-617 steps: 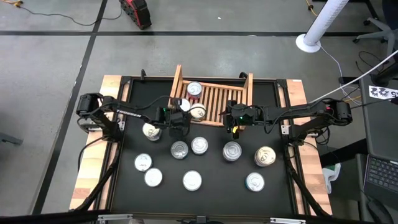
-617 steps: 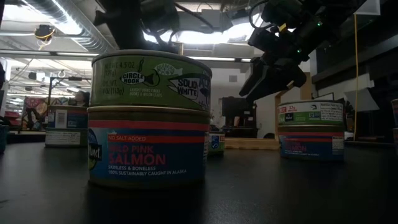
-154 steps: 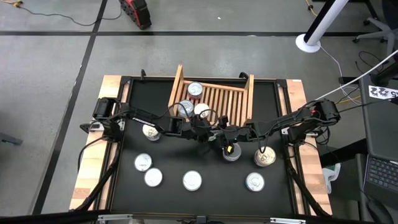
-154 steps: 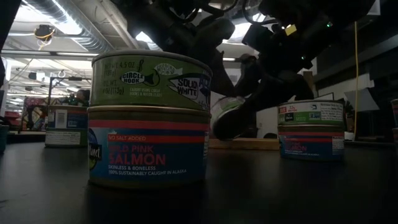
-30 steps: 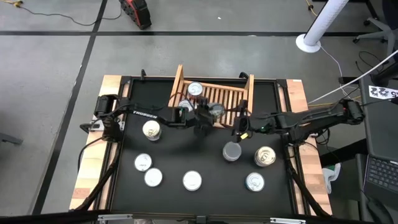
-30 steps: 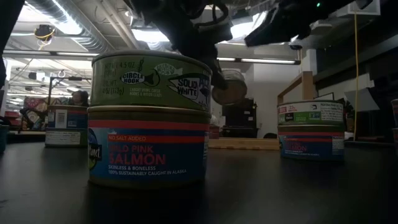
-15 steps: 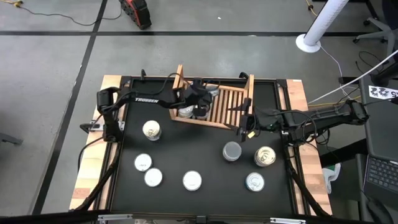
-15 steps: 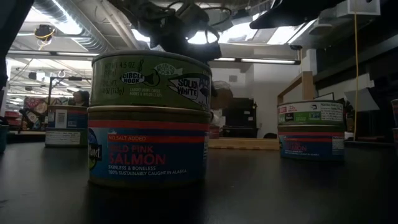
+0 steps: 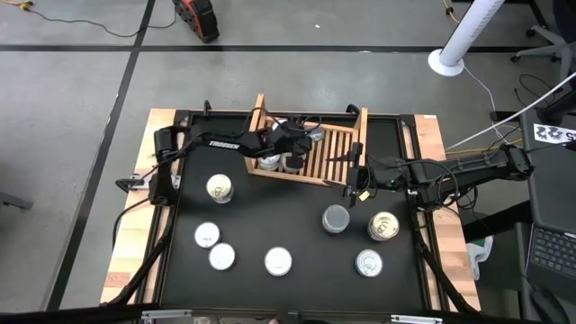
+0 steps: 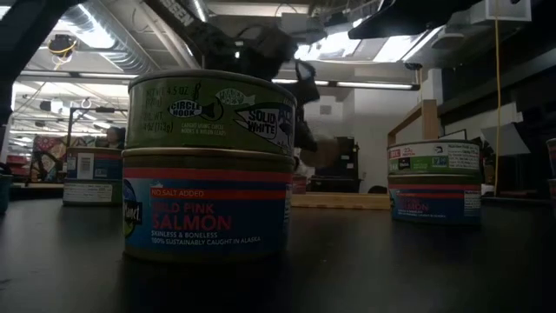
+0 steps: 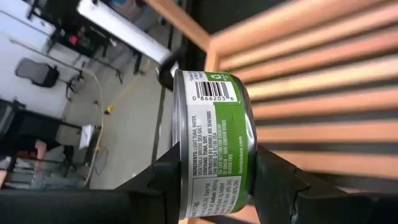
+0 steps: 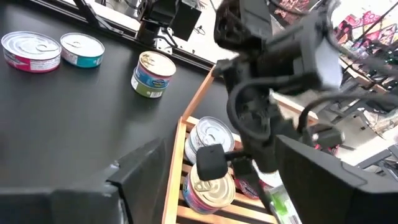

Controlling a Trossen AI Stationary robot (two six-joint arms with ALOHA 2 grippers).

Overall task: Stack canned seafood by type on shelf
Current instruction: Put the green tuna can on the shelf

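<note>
My left gripper hangs over the wooden shelf, shut on a green-labelled tin. Three more tins lie in the shelf's left part, below the gripper. Several tins stand on the black table. In the low view a green tin sits on a pink salmon tin. My right gripper is open and empty, just off the shelf's near right corner. My left gripper pinches the green tin between its two fingers, one on each flat face. The printed side wall faces the wrist camera. The tin stands on edge in the hold, lifted clear above the shelf's slats.
The shelf's raised side boards stand on either side of the slatted base; its right part is bare. A dark-topped tin and a stacked pair stand just near of my right gripper.
My left gripper has carried the green tin from above the shelf's near edge toward the table's far edge and slightly down, so it now hangs over the shelf's left part. It has stayed shut on the tin. My right arm has kept still.
</note>
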